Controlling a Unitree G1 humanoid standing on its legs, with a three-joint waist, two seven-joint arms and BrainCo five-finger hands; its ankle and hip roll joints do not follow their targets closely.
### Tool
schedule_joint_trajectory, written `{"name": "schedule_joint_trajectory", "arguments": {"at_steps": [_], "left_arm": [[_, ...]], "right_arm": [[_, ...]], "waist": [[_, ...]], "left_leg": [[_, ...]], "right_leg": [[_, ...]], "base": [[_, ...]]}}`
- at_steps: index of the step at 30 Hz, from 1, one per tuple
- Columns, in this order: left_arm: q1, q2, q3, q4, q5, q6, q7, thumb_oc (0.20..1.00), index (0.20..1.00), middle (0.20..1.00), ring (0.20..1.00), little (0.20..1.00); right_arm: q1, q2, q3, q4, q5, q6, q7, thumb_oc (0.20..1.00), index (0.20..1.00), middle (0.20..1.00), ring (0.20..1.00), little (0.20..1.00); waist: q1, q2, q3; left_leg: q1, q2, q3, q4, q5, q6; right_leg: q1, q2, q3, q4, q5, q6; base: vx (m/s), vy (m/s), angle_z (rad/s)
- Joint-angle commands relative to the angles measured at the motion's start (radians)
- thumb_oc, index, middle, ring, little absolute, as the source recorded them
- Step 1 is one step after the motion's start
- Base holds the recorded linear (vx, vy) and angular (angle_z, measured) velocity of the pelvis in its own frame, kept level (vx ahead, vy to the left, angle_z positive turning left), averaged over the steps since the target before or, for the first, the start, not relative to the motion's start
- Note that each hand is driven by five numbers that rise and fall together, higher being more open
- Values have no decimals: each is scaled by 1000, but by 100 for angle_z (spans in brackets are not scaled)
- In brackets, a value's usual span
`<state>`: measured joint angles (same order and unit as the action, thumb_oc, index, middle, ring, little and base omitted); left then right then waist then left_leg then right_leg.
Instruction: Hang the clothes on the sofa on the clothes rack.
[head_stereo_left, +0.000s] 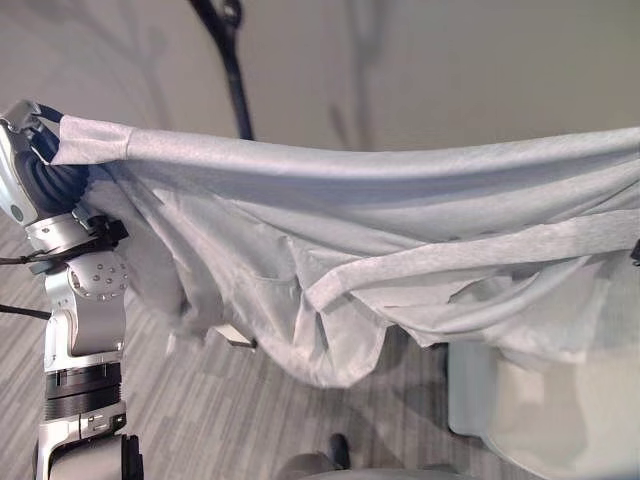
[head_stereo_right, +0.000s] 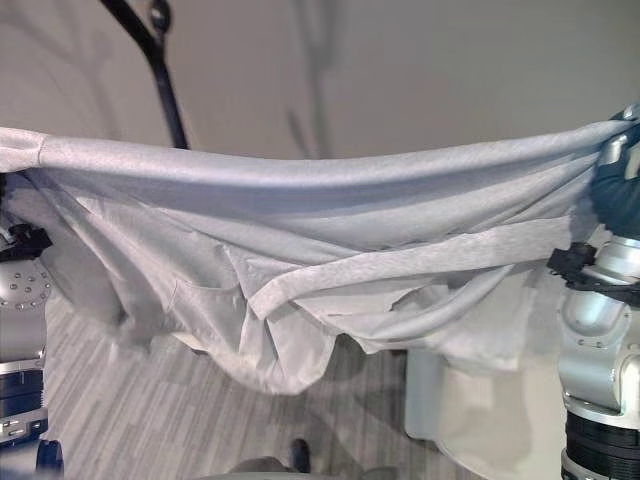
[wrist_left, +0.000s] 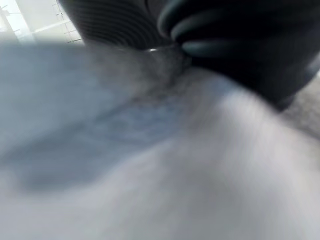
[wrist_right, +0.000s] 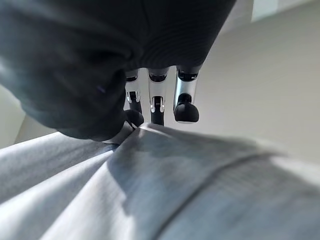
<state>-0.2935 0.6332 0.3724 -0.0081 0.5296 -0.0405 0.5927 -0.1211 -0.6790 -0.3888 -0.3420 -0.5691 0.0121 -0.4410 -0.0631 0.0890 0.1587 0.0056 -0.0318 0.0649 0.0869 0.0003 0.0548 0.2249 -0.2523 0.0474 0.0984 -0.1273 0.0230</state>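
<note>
Grey garment (head_stereo_left: 380, 240) fills your view, stretched wide between both hands, lifted off the sofa (head_stereo_left: 530, 400) w/ its lower folds sagging in the middle. Your left hand (head_stereo_left: 30, 135) has one top corner; fingers buried in cloth, so can't tell the grip. Right hand (wrist_right: 165, 102) has fingers curled down pinching the other end's edge. Black clothes rack (head_stereo_left: 228, 60) stands behind, apart from the cloth. Pickup looks done imo; carrying over & draping on the rack still left.
</note>
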Motion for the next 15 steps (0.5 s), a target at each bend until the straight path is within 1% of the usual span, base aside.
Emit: {"name": "schedule_joint_trajectory", "arguments": {"at_steps": [1,2,3,4,6,7,9,10,11,12,13,14,15], "left_arm": [[28,100,34,-39,4,-7,53,200,200,200,200,200],[16,120,30,-20,18,-20,54,200,200,200,200,200],[12,122,29,-14,18,-23,56,200,200,200,200,200],[4,134,23,11,14,-23,62,200,200,200,200,200],[-9,188,3,79,11,-15,69,200,200,200,200,200],[-38,359,-80,251,29,37,88,200,200,200,200,200],[-65,370,-104,285,23,33,103,200,200,200,200,200],[-116,432,-164,369,-16,34,87,200,200,200,200,200],[-150,452,-196,431,-37,41,90,200,200,200,200,200],[-180,493,-224,451,-29,40,91,200,200,200,200,200],[-233,526,-296,513,-40,39,87,200,200,200,200,200],[-271,529,-330,543,-48,34,96,200,200,200,200,200],[-325,581,-410,601,-58,49,79,200,200,200,200,200]], "right_arm": [[-158,-122,66,166,-16,23,-28,200,200,200,200,200],[-162,-147,56,193,-15,22,-51,200,200,200,200,200],[-163,-147,56,195,-13,20,-55,200,200,200,200,200],[-165,-154,50,210,-4,16,-67,200,200,200,200,200],[-183,-173,59,247,15,11,-88,200,200,200,200,200],[-247,-314,161,421,45,28,-106,200,200,200,200,200],[-288,-326,198,467,57,18,-126,200,200,200,200,200],[-351,-354,230,450,87,-8,-117,200,200,200,200,200],[-378,-374,235,470,99,-1,-123,200,200,200,200,200],[-408,-409,254,509,105,9,-128,200,200,200,200,200],[-469,-446,316,574,131,0,-132,200,200,200,200,200],[-503,-455,346,606,139,-7,-143,200,200,200,200,200],[-569,-483,416,643,182,-10,-129,200,200,200,200,200]], "waist": [[16,1,-18],[-18,4,4],[-20,9,8],[-38,12,17],[-67,12,27],[-108,2,57],[-116,2,57],[-122,-13,49],[-123,-19,43],[-117,-20,35],[-113,-20,26],[-113,-17,27],[-104,-22,20]], "left_leg": [[117,141,65,-88,91,-145],[161,71,26,-117,83,-128],[164,77,23,-125,88,-128],[184,65,9,-142,87,-121],[217,43,-15,-168,77,-104],[254,20,-51,-171,84,-77],[255,21,-58,-173,83,-77],[238,14,-56,-172,58,-66],[235,18,-54,-172,55,-62],[235,26,-50,-173,58,-62],[235,33,-49,-174,53,-61],[234,34,-51,-174,50,-60],[231,42,-49,-174,60,-59]], "right_leg": [[3,-122,-92,72,186,-42],[-64,49,-33,79,183,-15],[-69,56,-32,87,183,-14],[-109,116,-22,76,175,-7],[-179,198,-7,37,164,-2],[-281,294,41,-8,178,-7],[-278,292,36,-13,174,-8],[-236,280,50,-50,174,-12],[-224,275,42,-61,181,-4],[-220,268,28,-67,193,6],[-212,261,16,-86,197,12],[-208,261,13,-95,199,12],[-205,252,10,-106,212,14]], "base": [[236,654,-47],[58,288,-74],[95,371,-12],[56,123,47],[166,223,58],[176,216,57],[48,78,59],[-40,-41,73],[-36,-74,92],[60,-74,91],[74,-36,61],[69,-36,44],[34,-41,28]]}}
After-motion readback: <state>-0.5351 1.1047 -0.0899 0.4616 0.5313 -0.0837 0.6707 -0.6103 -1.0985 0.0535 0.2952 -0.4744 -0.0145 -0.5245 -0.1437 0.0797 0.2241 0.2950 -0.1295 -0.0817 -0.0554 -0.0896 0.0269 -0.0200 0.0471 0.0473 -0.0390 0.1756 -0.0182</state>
